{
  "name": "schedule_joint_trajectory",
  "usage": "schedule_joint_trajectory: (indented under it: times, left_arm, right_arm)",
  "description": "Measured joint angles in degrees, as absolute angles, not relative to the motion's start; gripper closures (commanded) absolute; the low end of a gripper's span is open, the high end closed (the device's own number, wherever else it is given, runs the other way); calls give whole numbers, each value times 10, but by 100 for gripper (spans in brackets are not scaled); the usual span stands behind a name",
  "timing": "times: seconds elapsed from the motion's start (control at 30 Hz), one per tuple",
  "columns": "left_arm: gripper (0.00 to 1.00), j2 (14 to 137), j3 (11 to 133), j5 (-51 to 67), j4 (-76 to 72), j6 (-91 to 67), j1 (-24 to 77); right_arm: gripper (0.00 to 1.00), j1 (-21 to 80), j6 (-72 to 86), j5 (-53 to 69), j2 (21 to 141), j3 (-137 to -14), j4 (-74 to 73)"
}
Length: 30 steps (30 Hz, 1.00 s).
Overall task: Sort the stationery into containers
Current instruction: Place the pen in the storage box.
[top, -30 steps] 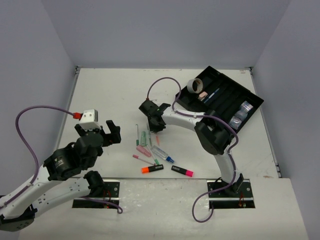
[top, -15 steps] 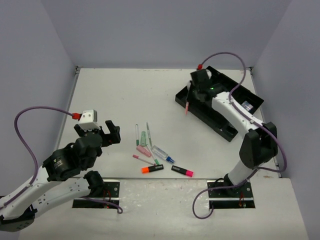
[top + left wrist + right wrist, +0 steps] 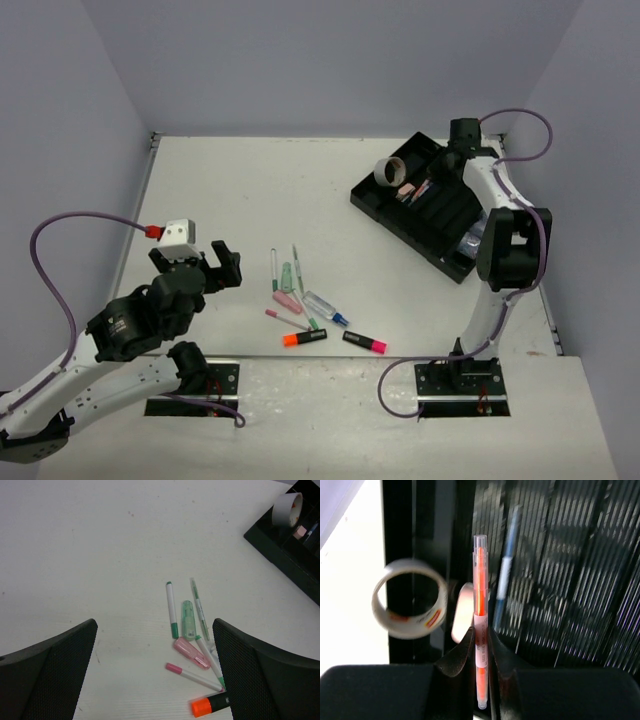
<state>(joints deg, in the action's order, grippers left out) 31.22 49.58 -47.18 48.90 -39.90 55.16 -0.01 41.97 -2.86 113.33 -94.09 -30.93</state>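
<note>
Right gripper (image 3: 481, 645), clenched on an orange pen (image 3: 480, 595) above the far-right tray (image 3: 372, 203), should lower and release; left gripper (image 3: 155, 630) gapes empty

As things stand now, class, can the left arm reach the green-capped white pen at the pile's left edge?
Probably yes: the open left gripper hovers close to the white pen, with nothing lying between them.

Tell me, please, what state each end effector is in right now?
Left end effector: open, holding nothing.
Right end effector: closed on an orange pen above the black tray.
</note>
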Motion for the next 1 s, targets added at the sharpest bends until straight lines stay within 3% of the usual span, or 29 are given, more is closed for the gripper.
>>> schedule_joint_trajectory:
  times: [0.67,0.87,0.93,1.0]
  left_arm:
    - [0,310,496,-472,489,-399,552]
    - [0,310,496,-471,489,-399,552]
    - [0,310,496,-471,489,-399,552]
    - [0,310,496,-471,489,-398,552]
  right_arm:
    - [89,-49,434,19,1269,-1054,-331]
    - [74,-49,436,26,1273,-1040,-324]
    - [60,-49,436,27,1273,-1034,-324]
    - [53,-49,435,27,1273,-1031,-325]
